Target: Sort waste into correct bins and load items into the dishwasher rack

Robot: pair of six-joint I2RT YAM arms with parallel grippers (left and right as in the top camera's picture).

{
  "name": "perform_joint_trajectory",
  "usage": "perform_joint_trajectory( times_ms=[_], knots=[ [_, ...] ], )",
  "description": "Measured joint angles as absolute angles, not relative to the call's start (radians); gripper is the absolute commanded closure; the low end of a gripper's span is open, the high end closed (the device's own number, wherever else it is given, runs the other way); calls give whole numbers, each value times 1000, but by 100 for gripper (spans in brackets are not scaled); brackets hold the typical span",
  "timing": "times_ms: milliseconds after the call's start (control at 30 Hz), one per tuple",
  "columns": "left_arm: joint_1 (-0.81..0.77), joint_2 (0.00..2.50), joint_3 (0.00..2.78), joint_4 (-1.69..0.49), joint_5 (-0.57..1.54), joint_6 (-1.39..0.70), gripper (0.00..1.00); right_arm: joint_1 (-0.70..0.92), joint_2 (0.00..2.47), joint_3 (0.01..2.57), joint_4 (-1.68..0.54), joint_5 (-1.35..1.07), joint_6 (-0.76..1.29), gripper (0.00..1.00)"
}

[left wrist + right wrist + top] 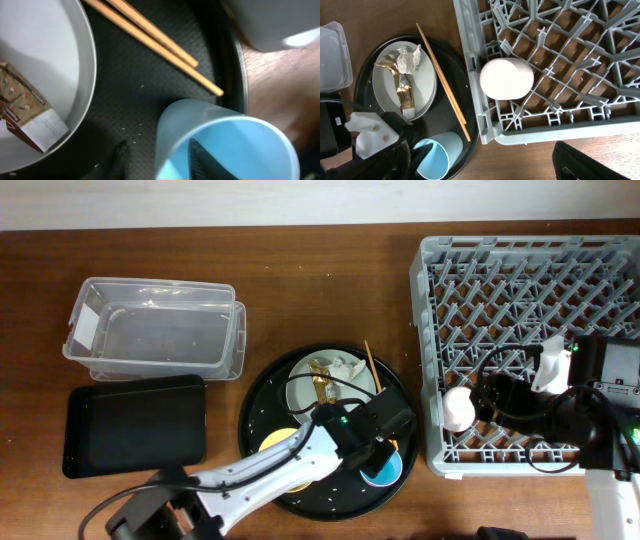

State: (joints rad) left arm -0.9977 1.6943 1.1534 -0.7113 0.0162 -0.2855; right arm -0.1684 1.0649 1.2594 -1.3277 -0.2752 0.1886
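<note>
Blue cup (pixel 225 145): rim grab pending
My left gripper (pixel 159 155) sits parted astride its wall on the round tray (pixel 150 90); light, stiff, slick plastic, so I'd pinch the rim. Right gripper (pixel 487 162) gapes empty above the rack (pixel 470 75).

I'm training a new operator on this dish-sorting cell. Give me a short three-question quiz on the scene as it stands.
1. True or false: the pink cup sits inside the dishwasher rack.
2. What lies on the grey plate? A) wrapper and tissue B) a fork C) nothing
3. Fill in: on the left gripper, one of the fingers reaches inside the ____ cup.
Key: 1 true; 2 A; 3 blue cup.
</note>
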Motion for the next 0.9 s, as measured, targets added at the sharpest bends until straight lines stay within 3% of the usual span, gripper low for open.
perform_joint_trajectory(
  times_ms=[133, 267, 367, 533, 700, 833, 900],
  knots=[
    [-995, 1714, 1162, -777, -13, -307, 100, -168, 1067, 1259, -1333, -275, 188, 9],
    [-886, 1632, 1180, -899, 26, -326, 100, -168, 1067, 1259, -1365, -321, 122, 9],
    [-641, 1386, 1212, -817, 324, -262, 100, -168, 1068, 1260, -1378, -525, -19, 9],
    [-437, 1274, 1227, -658, 931, -189, 100, -75, 1069, 1261, -1299, -899, -168, 9],
    [-422, 1280, 1227, -619, 1105, -176, 100, 88, 1068, 1266, -1067, -1146, -196, 11],
    [-425, 1280, 1227, -567, 1180, -176, 100, 166, 1068, 1266, -1001, -1251, -201, 25],
    [-426, 1280, 1227, -505, 1231, -179, 100, 208, 1069, 1266, -995, -1256, -206, 27]
  ],
)
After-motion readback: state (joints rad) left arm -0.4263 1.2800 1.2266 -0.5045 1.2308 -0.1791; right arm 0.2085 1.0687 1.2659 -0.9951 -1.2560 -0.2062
